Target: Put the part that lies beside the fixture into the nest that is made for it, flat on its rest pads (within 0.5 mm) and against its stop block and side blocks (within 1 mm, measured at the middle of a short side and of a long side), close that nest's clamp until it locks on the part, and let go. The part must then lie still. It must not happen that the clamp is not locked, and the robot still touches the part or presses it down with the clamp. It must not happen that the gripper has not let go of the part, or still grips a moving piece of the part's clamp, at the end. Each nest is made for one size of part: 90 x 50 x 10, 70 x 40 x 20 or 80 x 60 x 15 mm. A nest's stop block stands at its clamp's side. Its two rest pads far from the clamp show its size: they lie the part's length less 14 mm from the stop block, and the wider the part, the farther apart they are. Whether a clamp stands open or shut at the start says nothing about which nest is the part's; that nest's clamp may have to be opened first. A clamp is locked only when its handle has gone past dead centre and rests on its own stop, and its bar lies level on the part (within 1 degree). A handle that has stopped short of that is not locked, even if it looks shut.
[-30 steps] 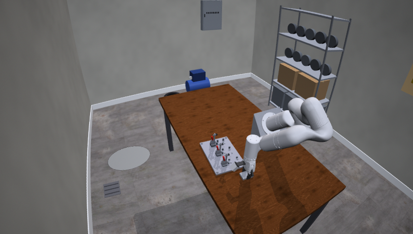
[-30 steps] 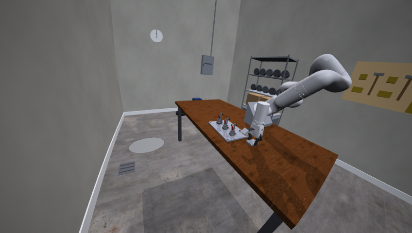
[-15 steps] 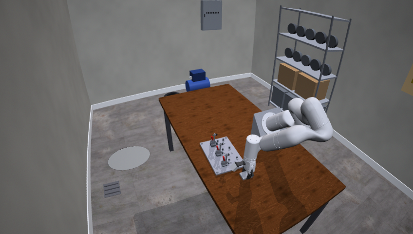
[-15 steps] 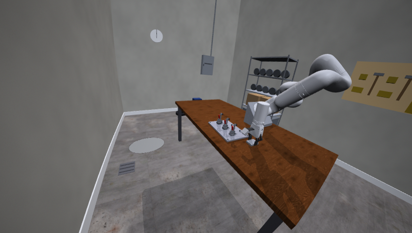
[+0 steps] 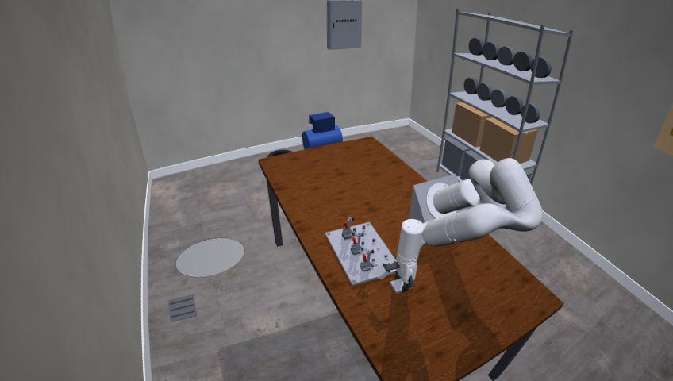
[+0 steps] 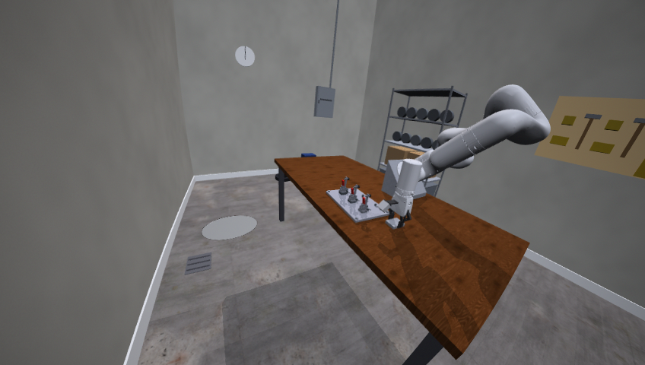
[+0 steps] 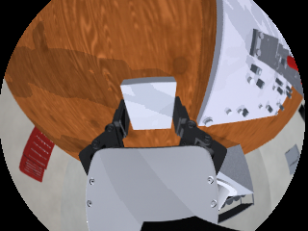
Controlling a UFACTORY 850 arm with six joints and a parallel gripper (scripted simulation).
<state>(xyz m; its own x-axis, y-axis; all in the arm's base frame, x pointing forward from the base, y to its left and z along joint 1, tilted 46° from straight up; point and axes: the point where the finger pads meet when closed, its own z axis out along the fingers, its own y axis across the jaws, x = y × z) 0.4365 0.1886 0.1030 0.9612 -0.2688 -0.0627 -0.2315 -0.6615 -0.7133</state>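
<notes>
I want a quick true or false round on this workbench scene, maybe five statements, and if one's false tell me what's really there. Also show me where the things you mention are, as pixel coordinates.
1. The fixture plate (image 5: 340, 257) (image 6: 346, 208) (image 7: 215, 103) carries three clamps with red handles. True.
2. The pale part (image 5: 396, 286) (image 6: 392, 223) (image 7: 149, 105) already lies in a nest. False: it is outside the plate, beside it.
3. The gripper (image 5: 405, 284) (image 6: 400, 221) (image 7: 150, 105) has its fingers on two opposite sides of the part. True.
4. The shelf rack (image 5: 530, 94) (image 6: 385, 135) holds only cardboard boxes. False: dark round discs stand on it too.
5. The compressor on the floor is red. False: it is blue (image 5: 322, 136).

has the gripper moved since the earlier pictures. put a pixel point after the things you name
No, not visibly: in the top and exterior views the gripper (image 5: 402, 285) (image 6: 398, 222) (image 7: 150, 105) keeps the same place beside the fixture plate's (image 5: 353, 283) (image 6: 357, 220) (image 7: 210, 108) near corner.
</notes>
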